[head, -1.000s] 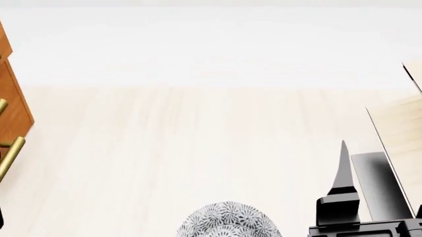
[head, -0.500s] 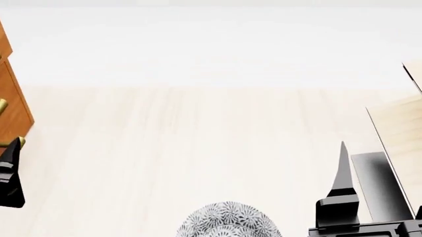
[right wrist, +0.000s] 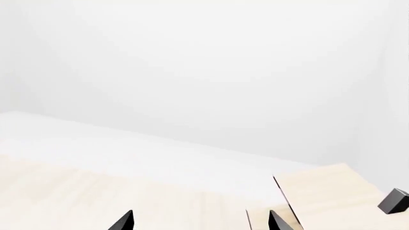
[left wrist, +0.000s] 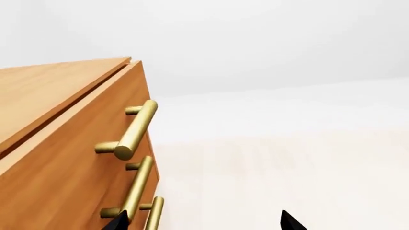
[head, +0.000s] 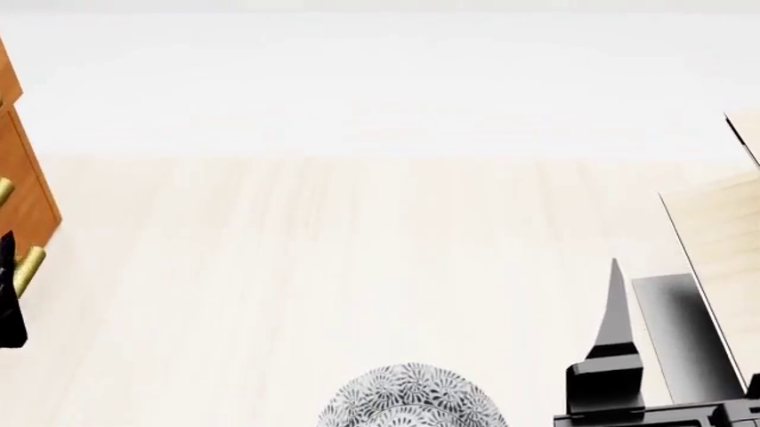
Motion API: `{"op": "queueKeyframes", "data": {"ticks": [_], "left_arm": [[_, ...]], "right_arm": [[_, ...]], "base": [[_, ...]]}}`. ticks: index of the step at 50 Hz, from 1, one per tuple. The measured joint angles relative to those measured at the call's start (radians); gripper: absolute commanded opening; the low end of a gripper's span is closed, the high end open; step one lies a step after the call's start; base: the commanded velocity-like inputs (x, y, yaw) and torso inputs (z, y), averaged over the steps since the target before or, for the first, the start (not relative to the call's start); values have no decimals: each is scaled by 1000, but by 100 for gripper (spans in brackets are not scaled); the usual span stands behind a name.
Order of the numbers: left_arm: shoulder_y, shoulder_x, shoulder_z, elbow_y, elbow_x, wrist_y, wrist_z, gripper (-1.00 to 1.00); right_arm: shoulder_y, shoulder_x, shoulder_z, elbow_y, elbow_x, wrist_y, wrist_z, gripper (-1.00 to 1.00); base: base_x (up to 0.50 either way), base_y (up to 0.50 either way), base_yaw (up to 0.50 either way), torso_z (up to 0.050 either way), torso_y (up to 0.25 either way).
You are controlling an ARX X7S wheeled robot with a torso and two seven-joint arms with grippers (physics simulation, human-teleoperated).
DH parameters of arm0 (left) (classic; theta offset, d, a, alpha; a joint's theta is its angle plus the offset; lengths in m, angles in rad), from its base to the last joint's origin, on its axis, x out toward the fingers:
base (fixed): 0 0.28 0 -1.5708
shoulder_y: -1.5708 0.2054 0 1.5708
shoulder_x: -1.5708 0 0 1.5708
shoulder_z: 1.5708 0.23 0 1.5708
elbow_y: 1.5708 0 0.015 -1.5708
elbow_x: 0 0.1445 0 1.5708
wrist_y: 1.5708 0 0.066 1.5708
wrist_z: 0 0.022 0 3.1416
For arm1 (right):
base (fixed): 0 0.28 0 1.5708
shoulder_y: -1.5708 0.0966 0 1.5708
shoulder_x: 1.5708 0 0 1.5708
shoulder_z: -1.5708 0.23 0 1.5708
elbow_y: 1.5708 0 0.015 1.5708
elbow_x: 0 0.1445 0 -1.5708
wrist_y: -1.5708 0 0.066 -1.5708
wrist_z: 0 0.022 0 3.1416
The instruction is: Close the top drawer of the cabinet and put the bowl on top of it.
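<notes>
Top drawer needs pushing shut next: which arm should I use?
Left, I'd say. Its tool is open and empty beside the cabinet, facing the handles below the top drawer. The right tool faces the far side, by the plywood panel.

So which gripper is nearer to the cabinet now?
Left. The left gripper is right beside the cabinet, by its handles. The right gripper is far across the floor on the other side.
</notes>
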Motion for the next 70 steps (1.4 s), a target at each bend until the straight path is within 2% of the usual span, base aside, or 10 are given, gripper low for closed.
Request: {"op": "queueKeyframes", "data": {"ticks": [45,70], "left_arm": [[42,-42,17,-95,128,97,-5,100],[-22,-10,93,-199,217,112,-61,100]], "right_arm": [[-55,5,-16,-9,-79,-39,-52,100],[-123,12,10,-18,-128,-76,-93,100]], "base": [[0,0,0,0,0],[0,0,0,0,0]]}}
